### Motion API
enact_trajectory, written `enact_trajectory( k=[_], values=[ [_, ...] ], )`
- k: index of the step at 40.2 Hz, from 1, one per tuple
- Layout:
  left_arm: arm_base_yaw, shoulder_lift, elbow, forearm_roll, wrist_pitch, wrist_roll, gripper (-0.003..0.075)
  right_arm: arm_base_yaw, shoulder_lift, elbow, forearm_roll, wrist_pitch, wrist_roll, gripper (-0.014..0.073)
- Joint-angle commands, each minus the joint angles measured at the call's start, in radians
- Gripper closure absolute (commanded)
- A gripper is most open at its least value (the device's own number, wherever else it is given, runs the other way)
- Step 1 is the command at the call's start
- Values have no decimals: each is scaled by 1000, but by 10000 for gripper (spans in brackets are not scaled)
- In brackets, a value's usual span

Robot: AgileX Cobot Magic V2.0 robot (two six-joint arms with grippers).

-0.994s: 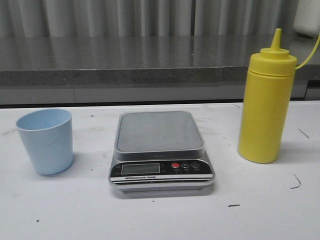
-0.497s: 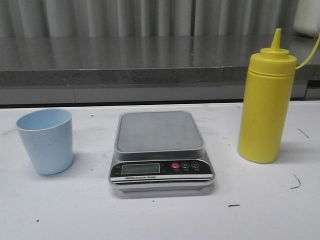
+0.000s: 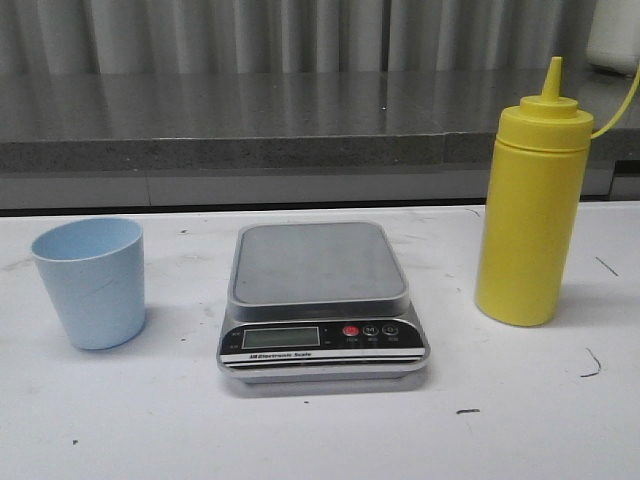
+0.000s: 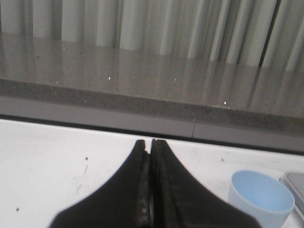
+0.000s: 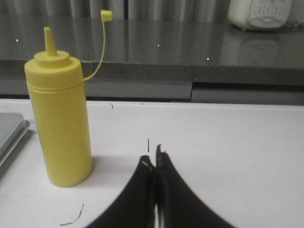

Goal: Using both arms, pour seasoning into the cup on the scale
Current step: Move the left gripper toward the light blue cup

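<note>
We are at the very start, both our left gripper [image 4: 151,142] and right gripper [image 5: 153,156] pressed together on nothing, the cup [image 4: 260,197] off to the right of the left fingers, not yet on the scale [image 3: 318,275], and the bottle [image 5: 59,118] left of the right fingers, so next we should spread and reach.

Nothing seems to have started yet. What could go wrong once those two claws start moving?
The cup stands on the table left of the scale, not on it, so it must be moved first; it looks light and might tip. The yellow bottle is tall and narrow, so a nudge could topple it, and its nozzle cap hangs open, so it could spill. Both the left gripper and right gripper are shut and must open first.
</note>
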Motion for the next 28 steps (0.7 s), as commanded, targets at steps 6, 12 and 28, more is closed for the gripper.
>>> enact_trajectory(
  k=[6, 12, 28],
  values=[
    [1, -13, -65, -26, -216, -9, 741, -4, -13, -133, -11, -82, 2, 655],
    [1, 35, -196, 63, -60, -9, 741, -4, 26, -293, -11, 3, 2, 655],
    [1, 412, -383, 71, 108, -5, 740, -4, 410, -561, -11, 323, 2, 655]
  ],
)
